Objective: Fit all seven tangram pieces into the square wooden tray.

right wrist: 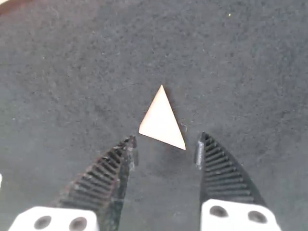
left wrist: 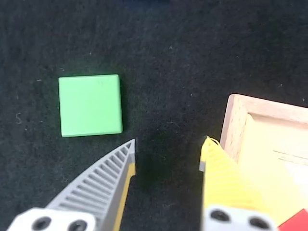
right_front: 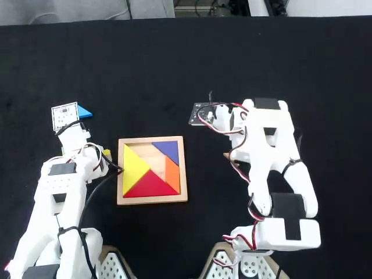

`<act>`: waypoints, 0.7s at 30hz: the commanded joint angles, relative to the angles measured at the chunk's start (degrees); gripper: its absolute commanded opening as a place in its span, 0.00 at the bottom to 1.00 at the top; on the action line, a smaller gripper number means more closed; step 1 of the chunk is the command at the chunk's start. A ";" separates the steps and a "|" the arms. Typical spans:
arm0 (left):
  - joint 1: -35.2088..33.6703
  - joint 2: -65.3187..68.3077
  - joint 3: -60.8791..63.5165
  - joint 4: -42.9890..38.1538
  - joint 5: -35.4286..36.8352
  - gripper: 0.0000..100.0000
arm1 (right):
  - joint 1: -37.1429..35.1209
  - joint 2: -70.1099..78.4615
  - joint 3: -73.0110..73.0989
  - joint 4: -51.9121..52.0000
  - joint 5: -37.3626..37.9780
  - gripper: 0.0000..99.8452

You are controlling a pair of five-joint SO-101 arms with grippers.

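Start at the tray (right_front: 152, 200): a yellow triangle (right_front: 135, 168), red triangle (right_front: 152, 186), orange piece (right_front: 172, 174) and dark-blue triangle (right_front: 167, 150) are seated, with bare wood showing in the middle. Just off the tray's left rim, the left end effector (left wrist: 171, 142) hangs partly spread over bare bench (left wrist: 168, 48), gripping nothing. The green square (left wrist: 90, 105) lies flat a little farther left of the tray. Over on the tray's right side, the right end effector (right wrist: 166, 137) is spread too, straddling the pale triangle (right wrist: 162, 120) without touching it. Farthest out, beyond the tray's far left corner, a light-blue triangle (right_front: 85, 112) waits. These look like thin, stiff, light wooden tiles, probably slick-faced and lying flush, so there's little edge to catch. The square should pinch cleanly across two parallel sides. The triangle likely wants its long edge set against the opposite corner, or it could squirt out.
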 commanded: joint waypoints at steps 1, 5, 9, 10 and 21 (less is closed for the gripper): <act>0.57 -0.97 -0.57 -1.32 0.44 0.22 | -0.88 0.48 -0.04 2.29 2.20 0.23; 0.66 -0.97 -0.57 -1.32 0.44 0.22 | 0.44 1.19 -0.04 3.87 5.98 0.34; 0.66 -0.97 -0.13 -2.99 0.44 0.22 | 1.41 1.27 -0.04 4.22 9.67 0.35; 0.66 -0.97 -0.13 -2.99 0.44 0.22 | 1.58 1.36 -0.04 3.96 10.29 0.35; 0.66 -0.97 -0.13 -3.08 0.44 0.22 | 1.58 8.22 -0.40 2.20 13.01 0.35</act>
